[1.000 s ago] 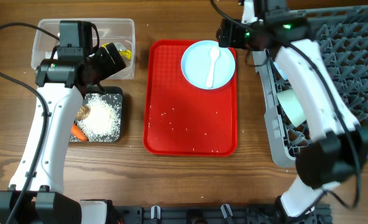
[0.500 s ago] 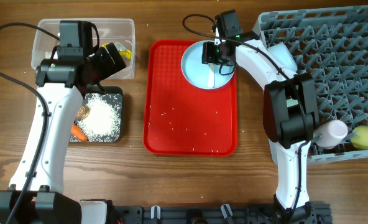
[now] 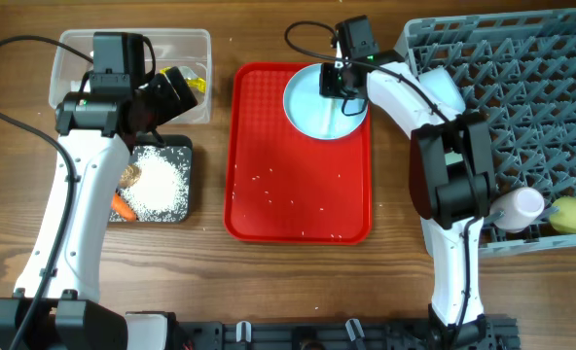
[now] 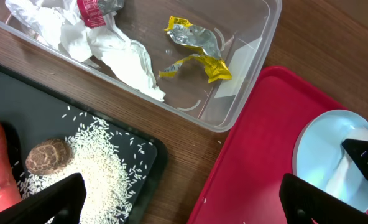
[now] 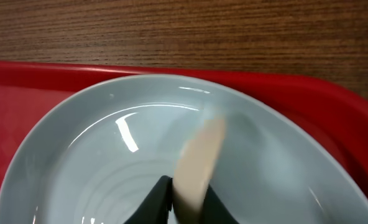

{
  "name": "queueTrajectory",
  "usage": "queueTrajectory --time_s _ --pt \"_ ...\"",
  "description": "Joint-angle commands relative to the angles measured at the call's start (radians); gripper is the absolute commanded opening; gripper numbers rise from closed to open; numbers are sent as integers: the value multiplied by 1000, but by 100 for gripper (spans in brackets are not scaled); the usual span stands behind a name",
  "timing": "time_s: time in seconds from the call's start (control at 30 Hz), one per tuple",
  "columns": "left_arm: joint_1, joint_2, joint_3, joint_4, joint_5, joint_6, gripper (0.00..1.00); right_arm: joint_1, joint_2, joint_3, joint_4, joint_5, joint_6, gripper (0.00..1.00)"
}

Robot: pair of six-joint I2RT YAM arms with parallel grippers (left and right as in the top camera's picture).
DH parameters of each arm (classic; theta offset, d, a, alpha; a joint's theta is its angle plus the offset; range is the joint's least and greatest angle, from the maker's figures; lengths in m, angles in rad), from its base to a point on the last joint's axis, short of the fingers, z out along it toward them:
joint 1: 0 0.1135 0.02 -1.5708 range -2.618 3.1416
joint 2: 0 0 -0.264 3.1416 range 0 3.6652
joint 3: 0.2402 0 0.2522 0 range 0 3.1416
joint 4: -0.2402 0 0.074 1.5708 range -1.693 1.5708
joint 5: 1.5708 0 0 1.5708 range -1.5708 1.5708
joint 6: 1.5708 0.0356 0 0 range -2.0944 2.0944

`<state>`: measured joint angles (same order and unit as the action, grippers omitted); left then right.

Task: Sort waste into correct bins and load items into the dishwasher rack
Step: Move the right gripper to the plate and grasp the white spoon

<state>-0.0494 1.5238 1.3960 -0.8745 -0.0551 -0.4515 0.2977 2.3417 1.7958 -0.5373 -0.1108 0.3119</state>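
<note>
Bright, even light pours down in the overhead view, with only soft, faint shadows on the brown wooden table [image 3: 269, 282]. The left wrist view is crisp, with glare glinting off the wall of the clear plastic rectangular tub [image 4: 237, 68]. In the right wrist view, curved white glare streaks cross the light blue round plate [image 5: 78, 162], and the white spoon [image 5: 199, 152] is smeared, out of focus.

Brown wood-grain table [image 3: 220, 282]. Far-left corner: clear tub [image 3: 186, 35]. Black tray [image 3: 176, 218] just in front of it, by the left edge. Red serving tray [image 3: 269, 126] in the centre toward the far edge, apart from the tub. Grey dishwasher rack [image 3: 551, 117] at the far-right corner, running past the right edge, just beside the red tray.
</note>
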Motion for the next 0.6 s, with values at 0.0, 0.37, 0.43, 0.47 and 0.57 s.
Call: queueTrajectory --time_s 0.0,0.37,0.43,0.47,0.57 --pt "2 -3 6 2 -6 -9 100 2 54 -5 -2 6 -24 8" --pt "2 -3 6 2 -6 -9 100 -5 -141 11 -148 11 -73 4" --pt "2 -3 6 2 -6 -9 100 -10 -216 11 -188 10 -72 4" --pt "2 -3 6 2 -6 -9 100 -16 -248 11 -203 10 -72 4" --pt "2 -3 6 2 -6 -9 100 -48 -356 11 -262 11 -47 4"
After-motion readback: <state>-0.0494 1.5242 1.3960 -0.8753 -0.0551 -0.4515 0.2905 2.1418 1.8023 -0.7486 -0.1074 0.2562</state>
